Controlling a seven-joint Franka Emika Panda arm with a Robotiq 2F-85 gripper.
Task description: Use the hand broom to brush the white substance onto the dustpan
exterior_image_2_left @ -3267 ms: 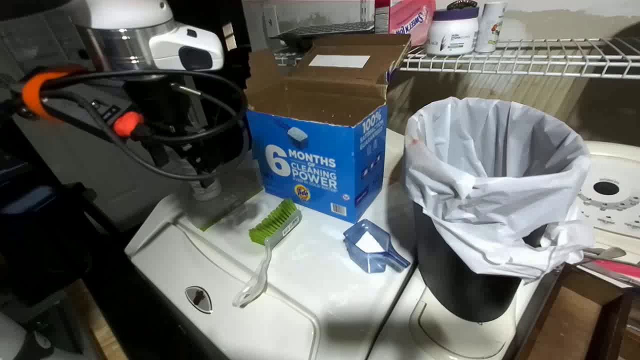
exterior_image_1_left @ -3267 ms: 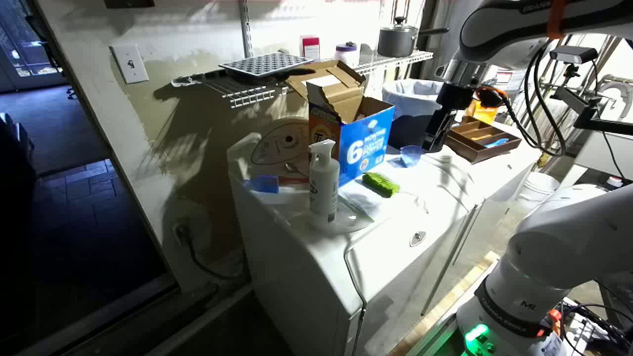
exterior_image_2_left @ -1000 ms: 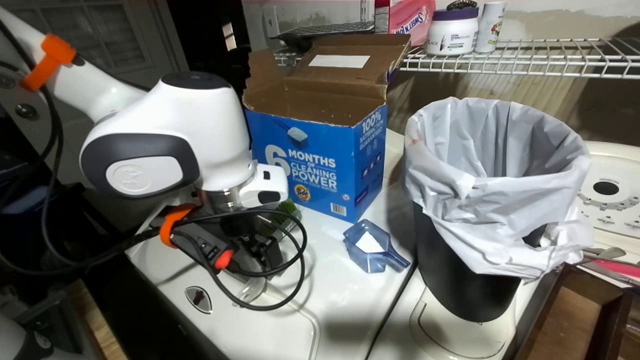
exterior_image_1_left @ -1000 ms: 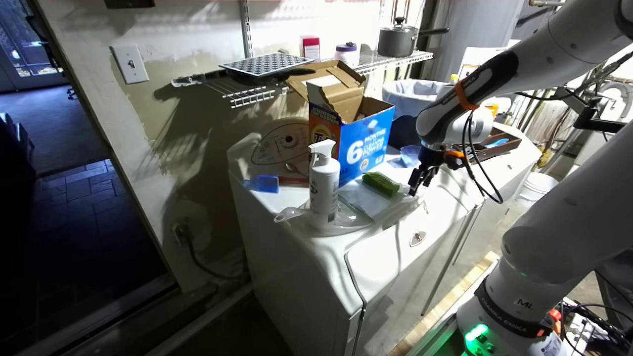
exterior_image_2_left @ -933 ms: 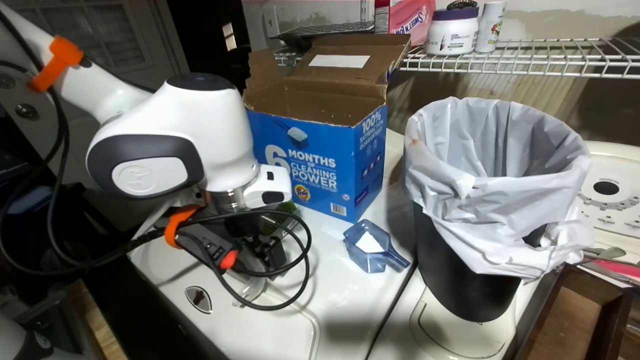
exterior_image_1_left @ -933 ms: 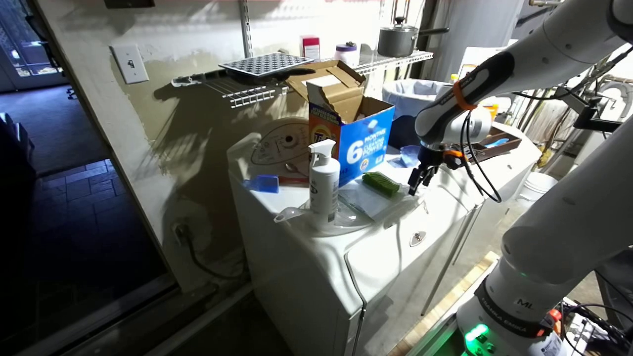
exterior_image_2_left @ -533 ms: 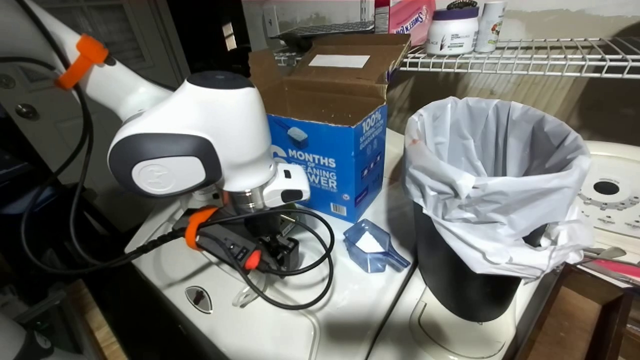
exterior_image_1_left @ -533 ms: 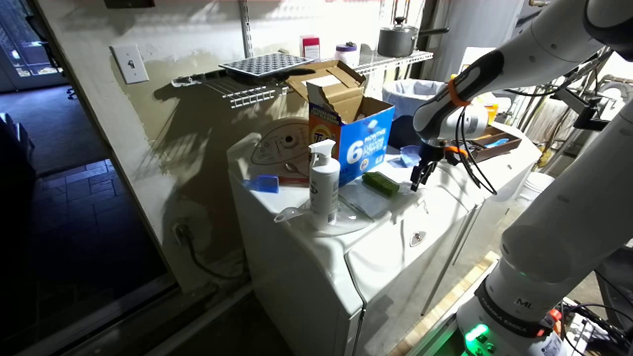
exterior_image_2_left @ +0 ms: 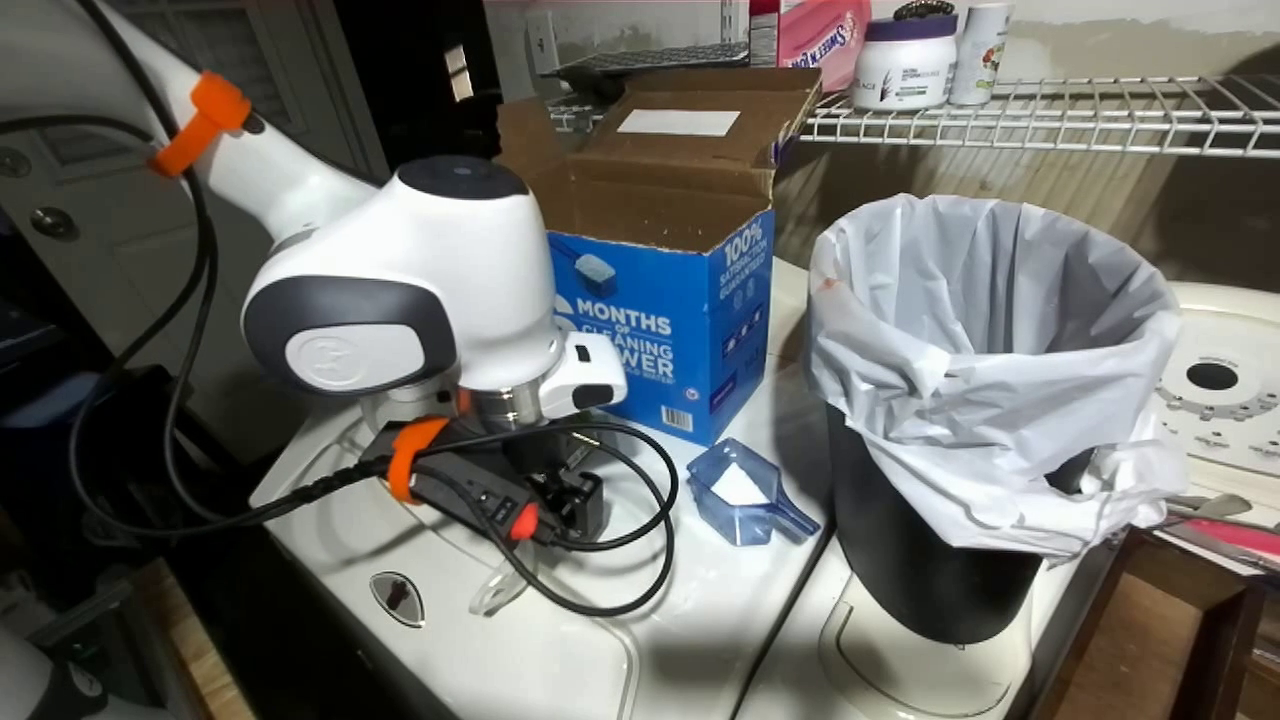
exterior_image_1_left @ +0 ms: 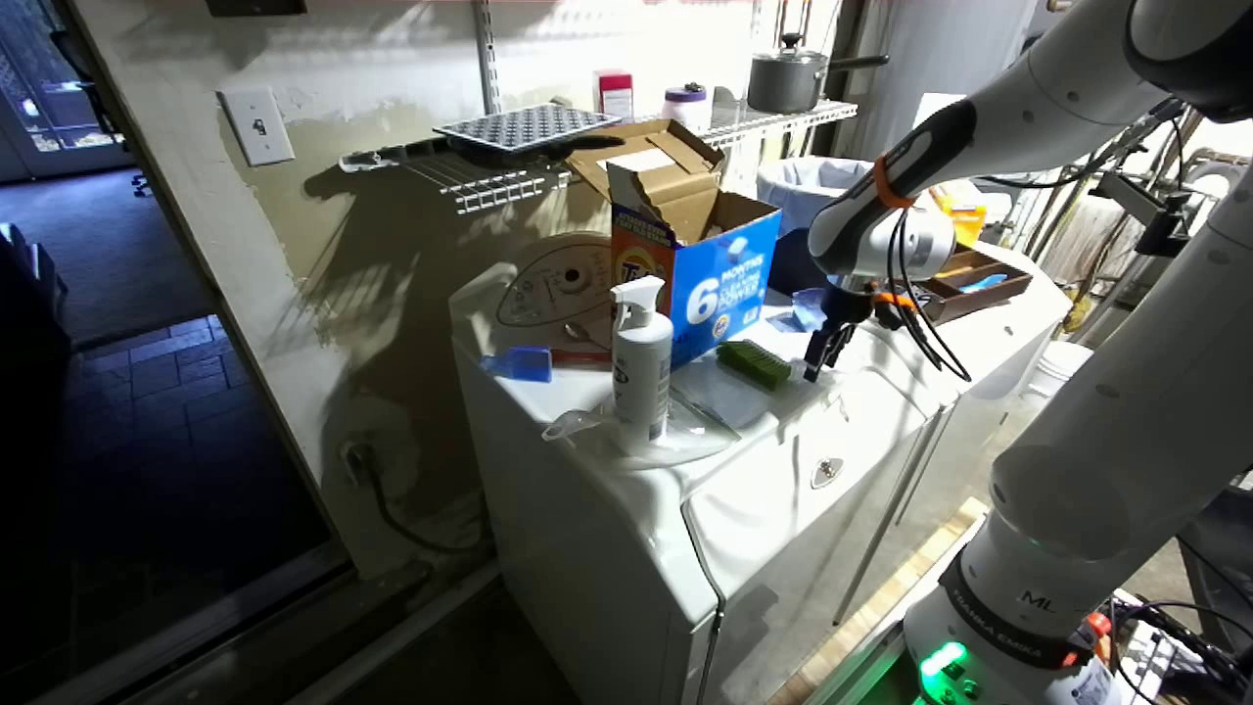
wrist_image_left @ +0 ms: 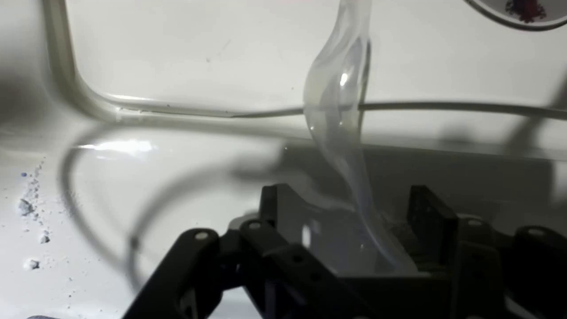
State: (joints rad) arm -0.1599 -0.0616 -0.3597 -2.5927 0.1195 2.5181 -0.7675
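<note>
My gripper (wrist_image_left: 343,195) hangs low over the worktop (exterior_image_2_left: 690,610), its fingers (wrist_image_left: 268,201) spread well apart with nothing clamped between them. In the wrist view the clear handle (wrist_image_left: 330,97) of the brush (exterior_image_1_left: 752,364) runs through that gap; how far below my fingers it lies, I cannot tell. In an exterior view the brush's green head is just beside me. The white powder (wrist_image_left: 25,207) is scattered in clumps and dust on the worktop, at the left of the wrist view, apart from my fingers. Near me in both exterior views lies a blue scoop (exterior_image_2_left: 748,524), a white patch showing inside. Past the brush is the clear dustpan (exterior_image_1_left: 697,441); the white bottle (exterior_image_1_left: 641,377) stands in it or just behind, I cannot tell which. The open box (exterior_image_2_left: 670,310) stands near the brush, the lined bin (exterior_image_2_left: 905,555) beyond the scoop, the brown tray (exterior_image_1_left: 984,301) farther off.
</note>
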